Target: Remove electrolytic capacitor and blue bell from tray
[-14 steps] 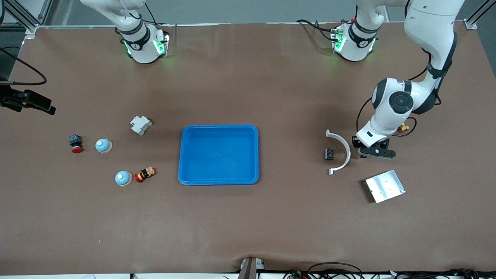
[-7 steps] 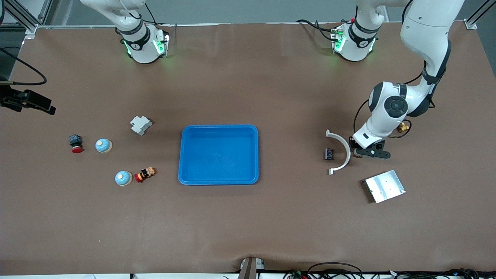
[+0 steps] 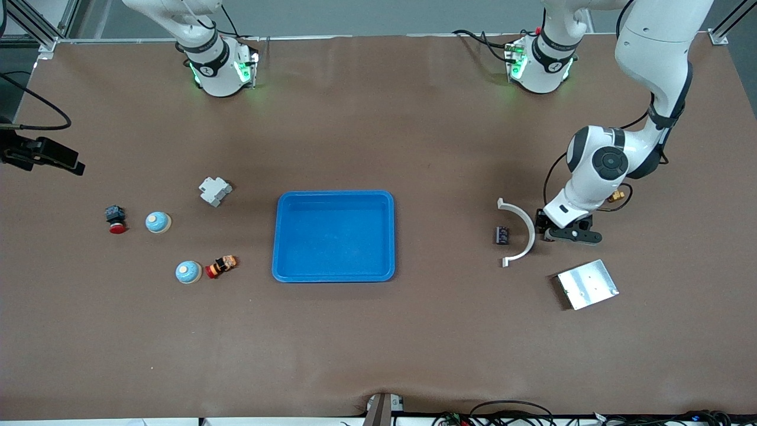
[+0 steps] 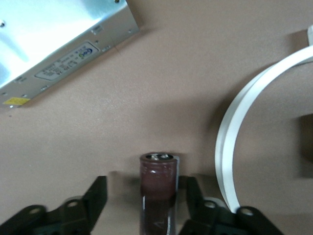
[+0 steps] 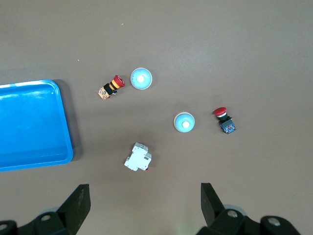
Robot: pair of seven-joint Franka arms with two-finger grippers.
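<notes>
Left gripper [image 4: 142, 196] down at the table, jaws straddling a brown capacitor [image 4: 157, 188], gaps on both sides.
Capacitor just beside white curved strip [image 3: 520, 231], near silver metal box [image 3: 586, 284]. Right gripper [image 5: 143, 201] waiting high, spread wide, above two blue bells [image 5: 184, 122], well apart from blue tray [image 3: 334, 235].

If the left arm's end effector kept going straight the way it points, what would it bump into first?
Probably the brown capacitor: it stands right between the open fingers of the left end effector, which points down at the table. Past it there is only the tabletop, though depth is hard to judge.
</notes>
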